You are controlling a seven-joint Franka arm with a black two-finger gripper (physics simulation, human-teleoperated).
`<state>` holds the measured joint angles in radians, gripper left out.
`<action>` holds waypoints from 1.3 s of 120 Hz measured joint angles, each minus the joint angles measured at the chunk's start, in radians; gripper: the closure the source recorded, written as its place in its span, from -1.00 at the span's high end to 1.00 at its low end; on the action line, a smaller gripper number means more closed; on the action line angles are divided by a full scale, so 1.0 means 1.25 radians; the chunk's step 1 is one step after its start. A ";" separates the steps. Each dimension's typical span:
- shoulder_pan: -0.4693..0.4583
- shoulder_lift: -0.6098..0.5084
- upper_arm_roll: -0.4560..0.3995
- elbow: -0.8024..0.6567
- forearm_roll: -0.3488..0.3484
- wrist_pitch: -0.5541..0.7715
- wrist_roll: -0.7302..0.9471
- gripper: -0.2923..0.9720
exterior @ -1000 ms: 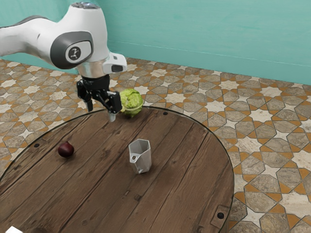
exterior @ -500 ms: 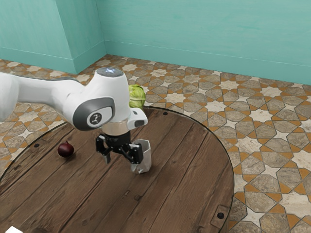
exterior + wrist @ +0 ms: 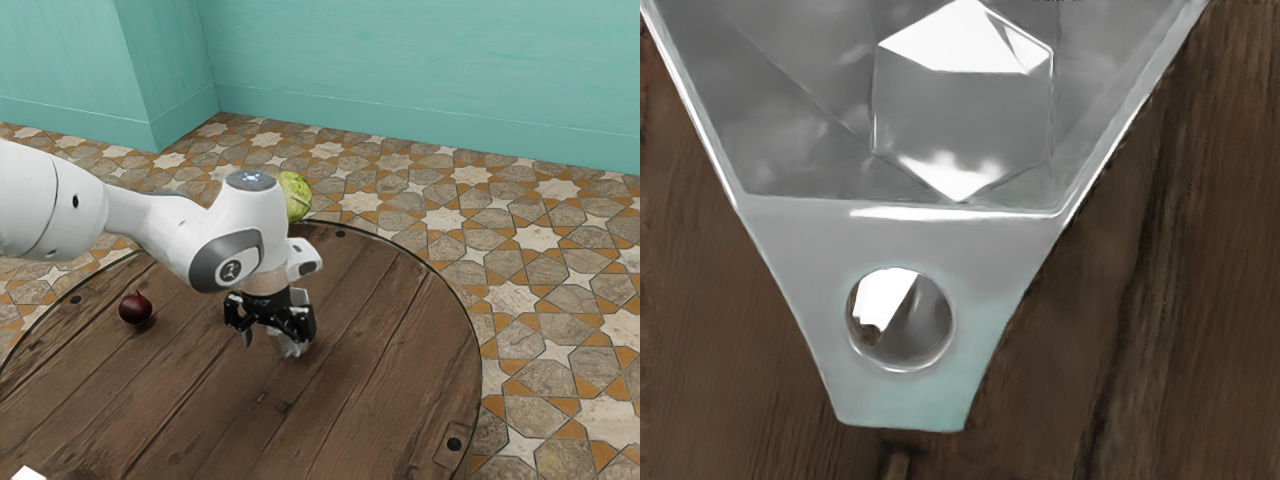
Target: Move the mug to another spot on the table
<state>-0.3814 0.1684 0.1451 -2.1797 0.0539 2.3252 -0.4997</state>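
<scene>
Near the middle of the wooden surface (image 3: 400, 330), the tool (image 3: 278, 336) hangs low over the grey mug (image 3: 293, 347), spread wide, not clamping it; a red onion (image 3: 135, 307) lies well apart.

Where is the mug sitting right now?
In the exterior view the mug stands near the middle of the table, directly under the gripper, with the red onion off toward the exterior view's left.

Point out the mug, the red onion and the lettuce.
mug (image 3: 940, 250): wrist view, handle plate above its hole.
red onion (image 3: 135, 307): exterior view, its middle.
lettuce (image 3: 298, 198): exterior view, part showing beside the arm.
</scene>
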 joint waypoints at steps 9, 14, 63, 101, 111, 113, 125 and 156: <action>0.008 0.011 0.002 0.001 -0.015 0.016 0.003 0.49; 0.014 0.016 0.002 0.001 -0.021 0.023 0.006 0.49; 0.027 0.067 0.003 0.025 -0.035 0.072 0.036 0.49; 0.035 0.088 0.003 0.044 -0.038 0.090 0.060 0.48; 0.036 0.088 0.004 0.044 -0.045 0.091 0.065 0.33; 0.035 0.088 0.004 0.044 -0.045 0.092 0.066 0.29; 0.035 0.088 0.004 0.043 -0.048 0.093 0.071 0.08; 0.036 0.085 0.006 0.039 -0.043 0.092 0.075 -0.14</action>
<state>-0.3367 0.2741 0.1521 -2.1304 0.0001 2.4403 -0.4055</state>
